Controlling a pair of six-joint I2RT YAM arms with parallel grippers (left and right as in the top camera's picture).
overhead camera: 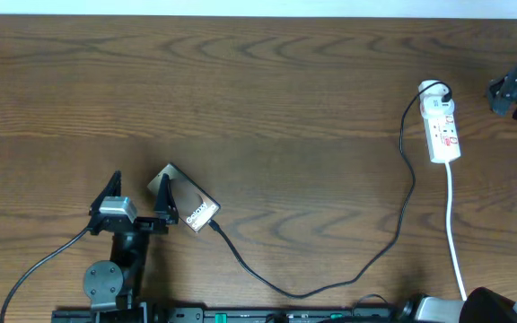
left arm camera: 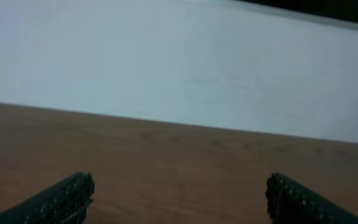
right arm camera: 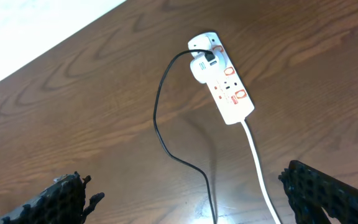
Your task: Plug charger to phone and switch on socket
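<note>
The Galaxy S25 Ultra phone lies flat and askew left of the middle of the wooden bench, its lettered end turned toward the front edge. The black charger cable meets that end with its small plug tip. The tip appears to sit in the phone's port, though the overhead view is too coarse to be sure. From there the cable sags toward the front edge, then climbs toward the right edge and bends into a white adapter seated at the far end of the white power strip. The strip lies near the right edge, closer to the back-right corner, with red marks along its top; whether its switches are on or off cannot be read. Its white cord runs straight toward the front edge, well apart from the phone. The left gripper is high above the bench, to the left of the phone, one of its fingers overlapping the phone's left end in the overhead view. Its fingers are spread wide, and only bare bench shows between them from the left wrist. The right gripper is at the right edge, just beyond the strip, fingers spread wide and holding nothing.
</note>
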